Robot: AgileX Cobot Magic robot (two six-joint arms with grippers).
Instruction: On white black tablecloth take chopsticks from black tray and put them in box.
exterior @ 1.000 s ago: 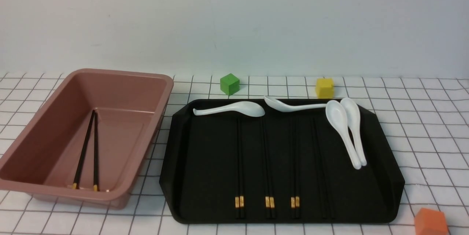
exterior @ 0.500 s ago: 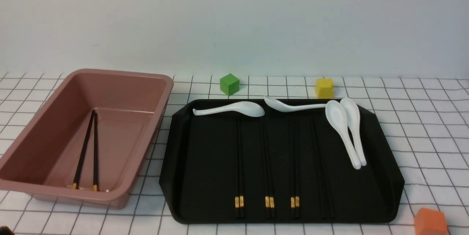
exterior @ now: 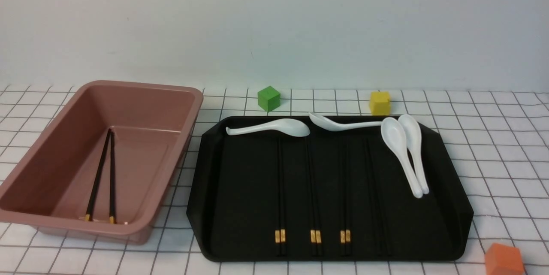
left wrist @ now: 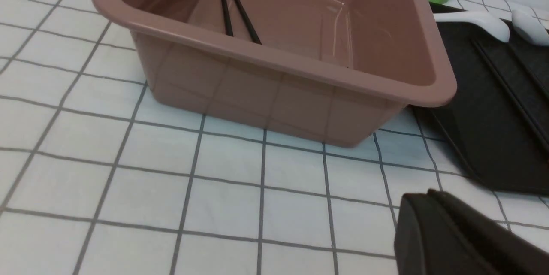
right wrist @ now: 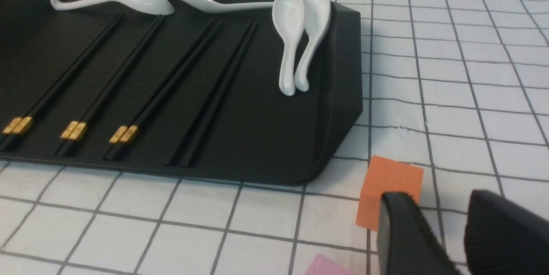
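The black tray [exterior: 240,206] lies on the checked tablecloth [exterior: 493,146] with several pairs of black chopsticks [exterior: 280,189] side by side, gold bands toward me. The pink-brown box [exterior: 141,88] stands to its left with one pair of chopsticks [exterior: 103,172] inside. Neither gripper shows in the front view. In the left wrist view my left gripper [left wrist: 422,200] is shut and empty over the cloth, short of the box [left wrist: 279,90]. In the right wrist view my right gripper [right wrist: 439,206] is open and empty by the orange cube [right wrist: 386,180], beside the tray's [right wrist: 266,137] near right corner.
Several white spoons [exterior: 274,127] lie along the tray's far edge and right side. A green cube [exterior: 269,98] and a yellow cube [exterior: 380,102] stand behind the tray. An orange cube [exterior: 505,260] sits at the front right, a pink piece [right wrist: 328,266] near it.
A small dark tip showed at the front view's bottom left corner half a second ago and is gone now. Chopsticks, tray and box have not moved.
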